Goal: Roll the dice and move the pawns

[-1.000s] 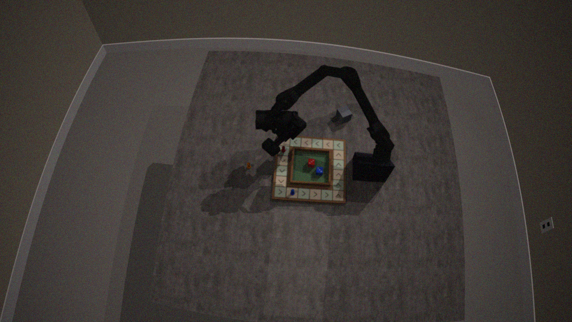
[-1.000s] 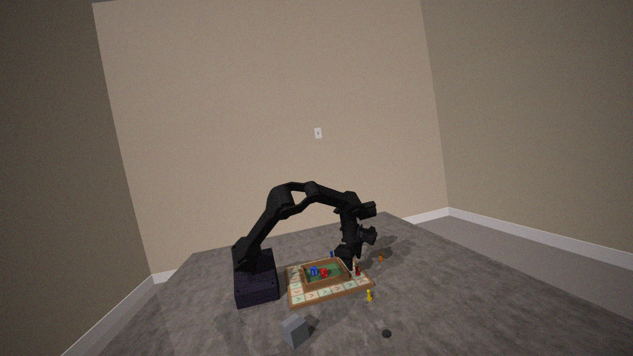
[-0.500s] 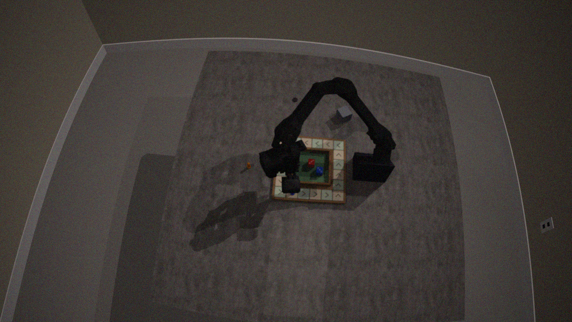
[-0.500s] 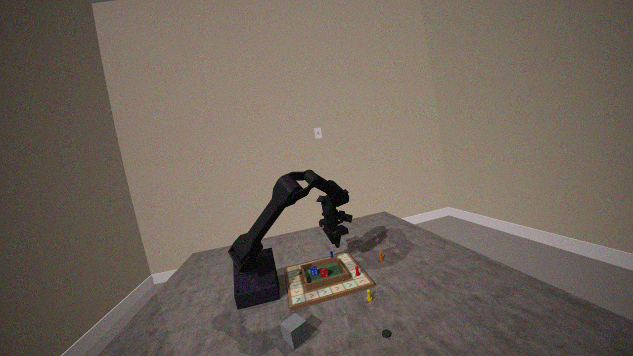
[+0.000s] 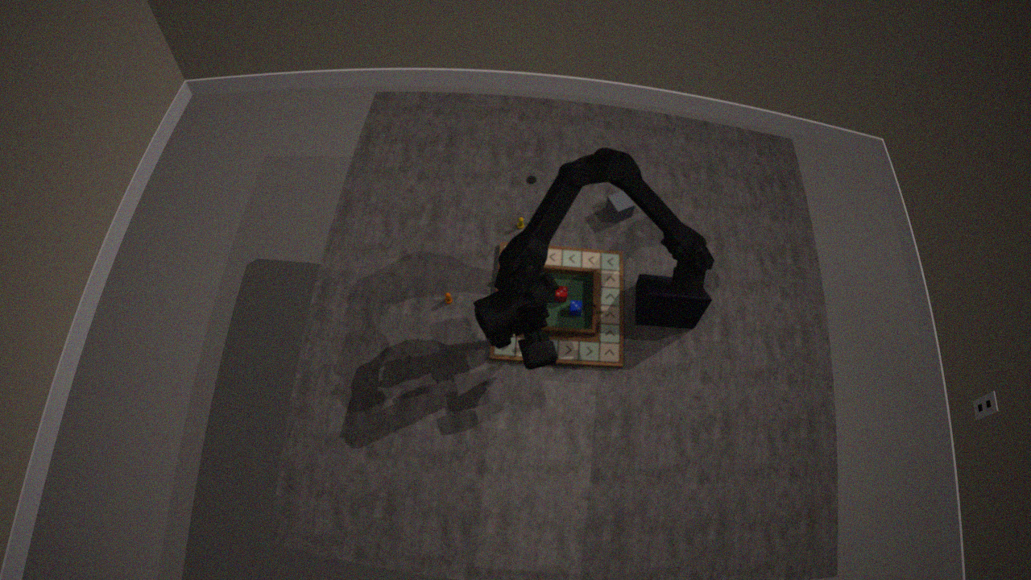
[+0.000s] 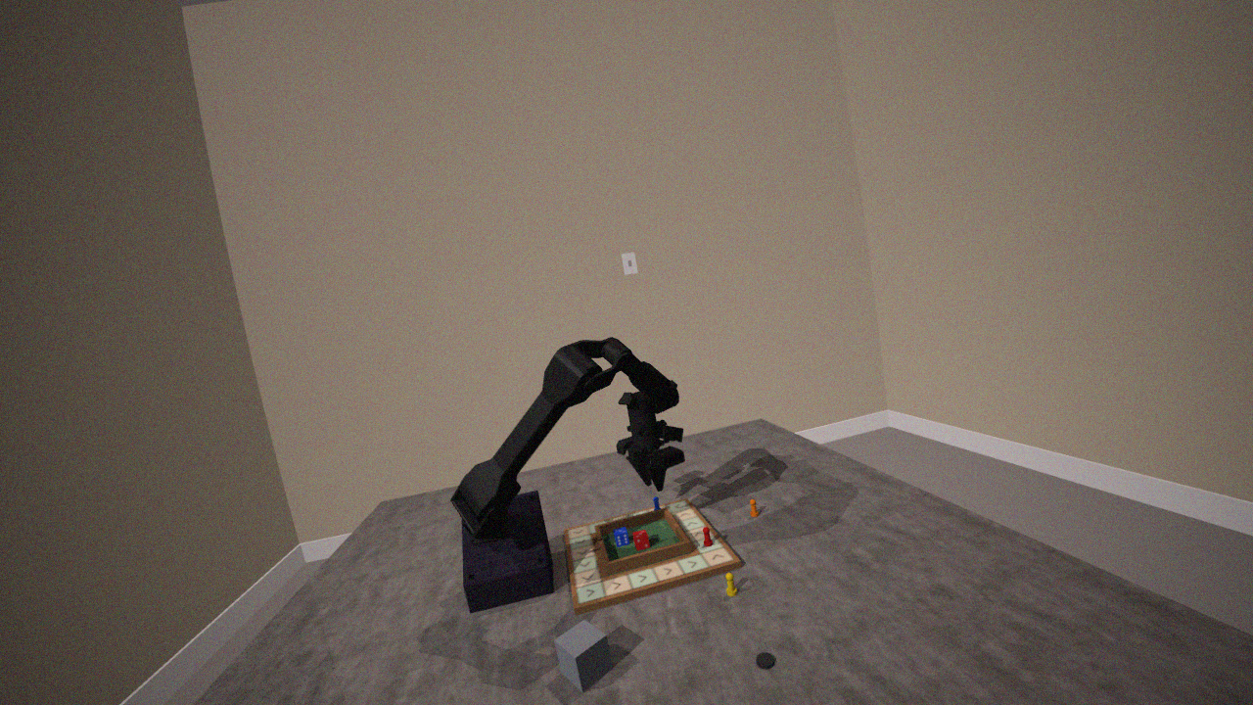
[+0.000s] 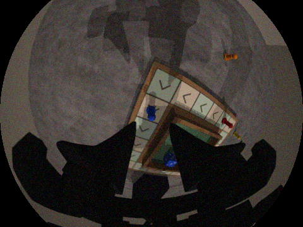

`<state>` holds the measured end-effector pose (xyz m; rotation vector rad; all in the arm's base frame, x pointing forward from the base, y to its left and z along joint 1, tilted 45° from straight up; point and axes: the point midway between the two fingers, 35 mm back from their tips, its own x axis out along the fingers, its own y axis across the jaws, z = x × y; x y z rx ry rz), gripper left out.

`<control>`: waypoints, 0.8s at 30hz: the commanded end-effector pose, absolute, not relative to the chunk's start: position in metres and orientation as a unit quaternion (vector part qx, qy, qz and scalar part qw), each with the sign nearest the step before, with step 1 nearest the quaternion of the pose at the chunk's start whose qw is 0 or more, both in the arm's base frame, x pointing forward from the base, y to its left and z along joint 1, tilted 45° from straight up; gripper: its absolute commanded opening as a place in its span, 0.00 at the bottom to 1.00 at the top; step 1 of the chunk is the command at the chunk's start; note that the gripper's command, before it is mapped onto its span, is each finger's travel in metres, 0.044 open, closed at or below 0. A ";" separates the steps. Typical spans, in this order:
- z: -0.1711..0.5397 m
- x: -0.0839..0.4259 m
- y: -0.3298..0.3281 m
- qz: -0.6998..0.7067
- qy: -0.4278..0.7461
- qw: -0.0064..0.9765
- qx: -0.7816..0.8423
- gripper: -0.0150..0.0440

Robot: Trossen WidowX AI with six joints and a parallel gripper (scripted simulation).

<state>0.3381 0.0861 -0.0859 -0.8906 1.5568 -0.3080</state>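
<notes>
The red die (image 5: 561, 293) (image 6: 641, 540) and blue die (image 5: 576, 307) (image 6: 621, 537) (image 7: 170, 159) rest in the green-floored tray (image 5: 597, 303) (image 6: 648, 561). Their top numbers are too small to read surely. The blue pawn (image 6: 656, 503) (image 7: 151, 113) stands upright on the square beside a board corner. The red pawn (image 6: 707, 537) (image 7: 227, 123) stands upright near the other end of the adjoining side. My gripper (image 6: 654, 487) (image 7: 153, 125) is partly open and empty, above the blue pawn and not touching it. The arm hides both pawns in the top view; a finger hides the red die in the wrist view.
A yellow pawn (image 5: 520, 223) (image 6: 730, 586) (image 7: 237, 135) and an orange pawn (image 5: 448, 297) (image 6: 753, 507) (image 7: 230, 57) stand off the board. A grey cube (image 5: 621, 204) (image 6: 582, 654) and a dark disc (image 5: 531, 179) (image 6: 765, 660) lie on the table farther off.
</notes>
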 end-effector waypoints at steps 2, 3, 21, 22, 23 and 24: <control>-0.091 0.336 0.081 -0.132 0.676 0.609 -0.392 0.59; -0.093 0.336 0.080 -0.132 0.676 0.609 -0.392 0.59; -0.113 0.338 0.060 -0.133 0.676 0.609 -0.392 0.59; -0.114 0.338 0.059 -0.133 0.676 0.609 -0.392 0.59; -0.115 0.338 0.058 -0.133 0.676 0.609 -0.392 0.59; -0.117 0.339 0.057 -0.133 0.676 0.609 -0.392 0.59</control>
